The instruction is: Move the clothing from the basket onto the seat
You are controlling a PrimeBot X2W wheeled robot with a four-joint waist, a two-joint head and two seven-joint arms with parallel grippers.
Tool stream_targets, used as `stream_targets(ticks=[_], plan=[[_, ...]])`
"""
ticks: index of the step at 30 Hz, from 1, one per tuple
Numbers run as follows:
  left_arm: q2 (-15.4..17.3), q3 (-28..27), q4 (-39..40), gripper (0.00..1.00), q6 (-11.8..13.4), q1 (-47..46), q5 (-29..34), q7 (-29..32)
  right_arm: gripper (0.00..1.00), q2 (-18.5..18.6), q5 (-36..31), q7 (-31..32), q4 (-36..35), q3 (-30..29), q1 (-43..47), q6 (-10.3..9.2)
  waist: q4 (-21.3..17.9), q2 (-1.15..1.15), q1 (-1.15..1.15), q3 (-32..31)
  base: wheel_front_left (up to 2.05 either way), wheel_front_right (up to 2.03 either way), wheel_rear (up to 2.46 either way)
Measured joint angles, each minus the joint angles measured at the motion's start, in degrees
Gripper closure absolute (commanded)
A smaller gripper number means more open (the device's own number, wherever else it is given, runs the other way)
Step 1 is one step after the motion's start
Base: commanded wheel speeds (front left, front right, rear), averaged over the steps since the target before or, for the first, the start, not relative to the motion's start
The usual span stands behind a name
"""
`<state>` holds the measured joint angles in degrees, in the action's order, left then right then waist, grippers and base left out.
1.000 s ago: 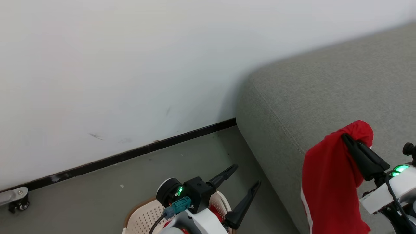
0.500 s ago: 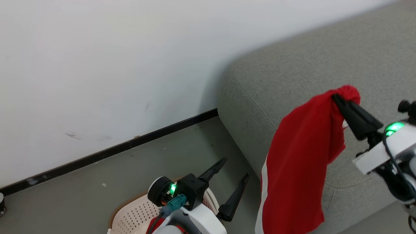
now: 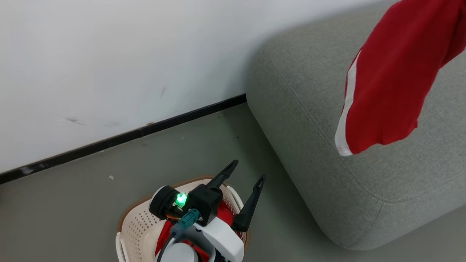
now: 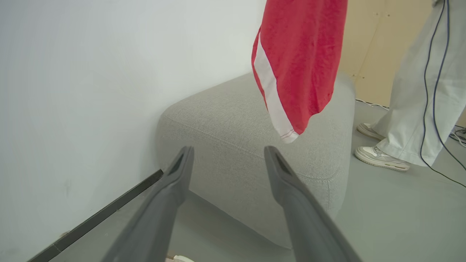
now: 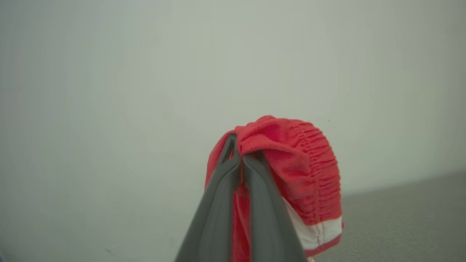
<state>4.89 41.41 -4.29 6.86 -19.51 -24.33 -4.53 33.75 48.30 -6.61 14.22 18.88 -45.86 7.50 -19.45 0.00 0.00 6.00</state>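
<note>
Clothing (image 3: 393, 80) higher now, more visible in basket (image 3: 134, 233)

White wrist (image 3: 220, 240), green light (image 3: 180, 199), teal connector (image 3: 188, 219) (left end effector (image 3: 248, 169): dark fingers (image 3: 247, 213)).

Head view downward, wrist views forward, seat (image 3: 309, 174) shared

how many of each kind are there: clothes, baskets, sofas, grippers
clothing: 2 at least, the hanging garment and red fabric in the basket, whose number of pieces cannot be told
basket: 1
sofa: 1
grippers: 2, left gripper open, right gripper shut on the hanging garment
total: 6
</note>
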Motion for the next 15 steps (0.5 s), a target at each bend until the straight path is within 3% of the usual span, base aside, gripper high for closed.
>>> stream_targets(ticks=[15], plan=[[1.03,2.35,4.33,0.00,0.55,-3.16,3.79,3.14,1.00,5.55,-1.91,-1.65,17.68,-8.11,-6.38,0.00,3.96,0.00,0.00,6.85,0.00,0.00,0.00]])
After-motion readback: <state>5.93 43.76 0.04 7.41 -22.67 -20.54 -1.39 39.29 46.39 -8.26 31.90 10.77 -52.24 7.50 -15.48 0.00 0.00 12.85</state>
